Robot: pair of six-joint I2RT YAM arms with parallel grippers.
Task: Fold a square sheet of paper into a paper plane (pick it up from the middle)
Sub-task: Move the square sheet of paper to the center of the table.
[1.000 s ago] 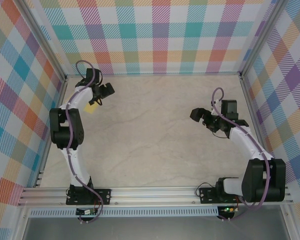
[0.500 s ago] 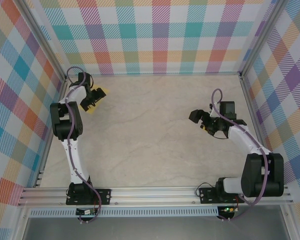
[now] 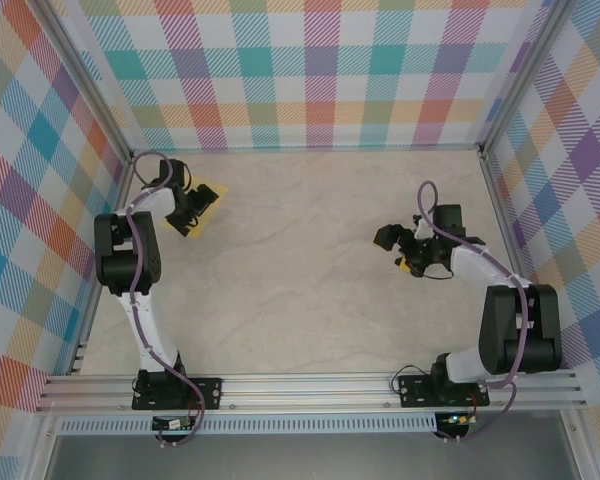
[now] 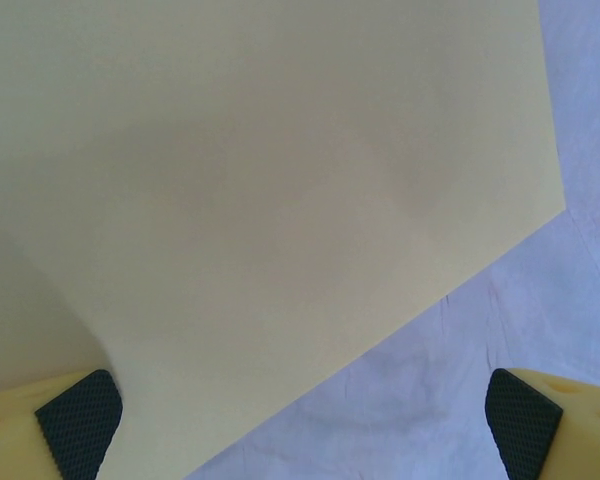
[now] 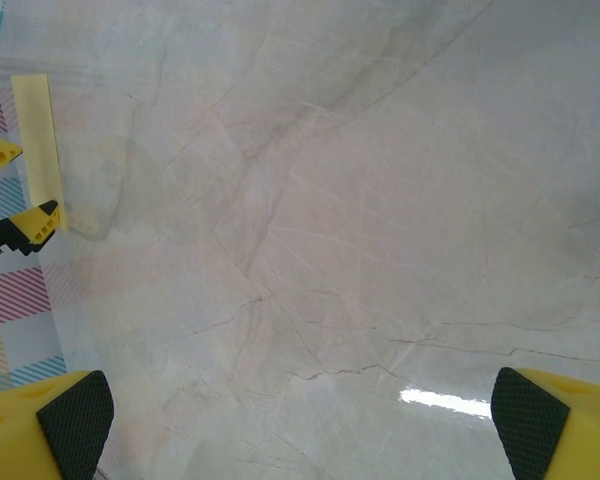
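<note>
**Item 1. Thin, plain yellow square sheet of paper (image 4: 280, 180).** It lies at the far left of the table, close to the left wall. In the left wrist view it spreads under the camera, and one straight edge runs diagonally across bare table. A soft shadow near the left finger may be a curl or a lift, but we cannot tell which. We see no crease, so we judge that folding has not begun.

**Item 2. Left gripper (image 4: 302, 420).** It hangs over the sheet with its jaws spread wide and nothing between them. One black ridged pad (image 4: 80, 410) sits at the paper's edge, and the other is over bare table.

**Item 3. Right gripper (image 5: 302, 425).** It is on the right side, well apart from the sheet. Its jaws are fully spread and it holds nothing.

**Item 4. Pale marbled table top (image 3: 300, 260), with multicoloured plaid walls (image 3: 320, 70) on three sides.**

**Step in hand.** We take this to be the approach for the first pick-up.

**Next move.** We think the left claw needs to centre over the middle of the sheet, not its edge. It should then descend until the pads touch and close gently, so the thin paper bunches into the pinch. A flat sheet may slip or slide toward the wall. The right arm would need the paper brought nearer the centre before it can help.
</note>
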